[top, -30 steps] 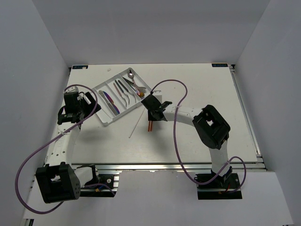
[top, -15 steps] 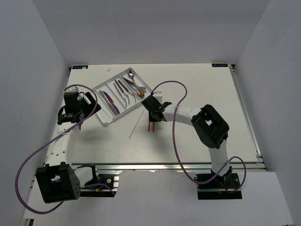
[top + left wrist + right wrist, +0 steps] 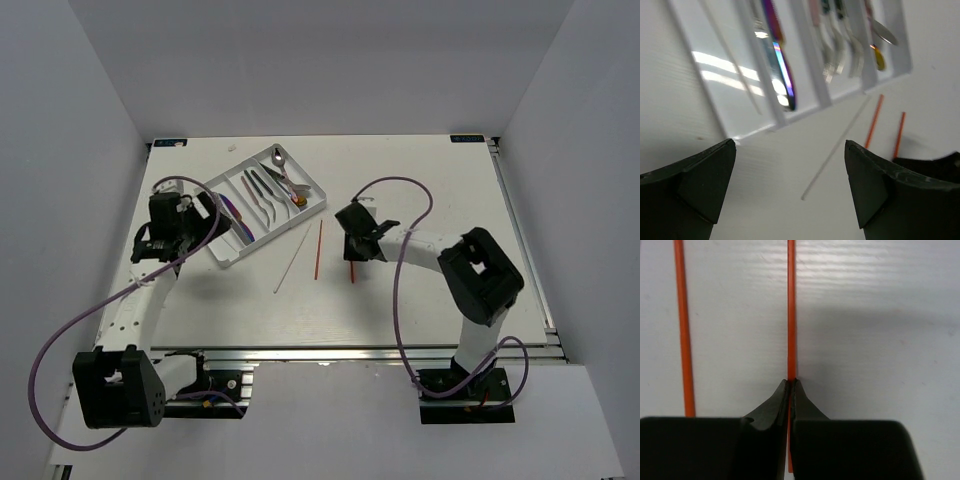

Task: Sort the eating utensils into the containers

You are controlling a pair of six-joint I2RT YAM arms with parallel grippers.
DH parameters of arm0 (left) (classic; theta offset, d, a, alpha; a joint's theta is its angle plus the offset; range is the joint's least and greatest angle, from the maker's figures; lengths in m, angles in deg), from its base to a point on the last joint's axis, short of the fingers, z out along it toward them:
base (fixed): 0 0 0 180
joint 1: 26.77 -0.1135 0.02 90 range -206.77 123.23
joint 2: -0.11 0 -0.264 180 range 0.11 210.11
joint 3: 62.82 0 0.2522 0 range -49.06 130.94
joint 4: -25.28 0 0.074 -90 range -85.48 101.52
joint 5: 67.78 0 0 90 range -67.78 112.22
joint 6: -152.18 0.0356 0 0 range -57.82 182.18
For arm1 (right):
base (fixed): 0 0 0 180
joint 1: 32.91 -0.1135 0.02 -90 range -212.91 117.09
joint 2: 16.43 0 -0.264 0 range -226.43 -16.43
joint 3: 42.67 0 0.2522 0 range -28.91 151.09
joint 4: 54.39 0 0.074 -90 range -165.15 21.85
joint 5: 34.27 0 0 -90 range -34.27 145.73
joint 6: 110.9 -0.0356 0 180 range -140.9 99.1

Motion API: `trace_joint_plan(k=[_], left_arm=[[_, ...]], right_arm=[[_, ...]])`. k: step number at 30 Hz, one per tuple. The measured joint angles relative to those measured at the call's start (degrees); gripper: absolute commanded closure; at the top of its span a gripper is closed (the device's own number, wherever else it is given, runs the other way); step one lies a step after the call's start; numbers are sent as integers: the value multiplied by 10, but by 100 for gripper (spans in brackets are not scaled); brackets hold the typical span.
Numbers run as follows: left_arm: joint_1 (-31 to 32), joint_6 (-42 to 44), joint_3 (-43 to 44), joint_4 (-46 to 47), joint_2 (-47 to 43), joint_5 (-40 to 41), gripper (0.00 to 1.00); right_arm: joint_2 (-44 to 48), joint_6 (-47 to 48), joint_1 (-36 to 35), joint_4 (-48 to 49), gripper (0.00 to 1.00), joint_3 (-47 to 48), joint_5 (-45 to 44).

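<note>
The white tray (image 3: 232,253) lies at the back left, holding silver and iridescent cutlery (image 3: 236,211) in its long compartments; it also shows in the left wrist view (image 3: 805,90). My right gripper (image 3: 352,254) is shut on one orange-red chopstick (image 3: 352,272), and the wrist view shows the tips (image 3: 790,382) pinched on that stick (image 3: 791,315). A second orange-red chopstick (image 3: 319,250) and a pale chopstick (image 3: 291,259) lie on the table left of it. My left gripper (image 3: 200,222) is open and empty (image 3: 790,175) by the tray's near-left end.
Both arms' purple cables (image 3: 385,190) loop over the table. The table's side rail (image 3: 520,230) runs along the right. White walls close in the back and sides.
My right gripper has moved to the right holding one orange-red chopstick, leaving the other lying on the table. My left gripper has shifted a little right, toward the tray.
</note>
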Motion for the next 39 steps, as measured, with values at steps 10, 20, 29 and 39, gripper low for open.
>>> trace_joint_plan(k=[10,20,29,39], left_arm=[[218,-154,-92,231,-15,-90,2],[275,-212,-99,348,-14,-84,14],[275,-216,-99,359,-5,-74,61],[276,-214,-75,349,16,-65,100]], right_arm=[[225,38,13,115,100,-95,190],[232,-26,12,278,100,-114,392],[204,-65,9,326,100,-112,465],[177,-70,3,341,61,-92,480]])
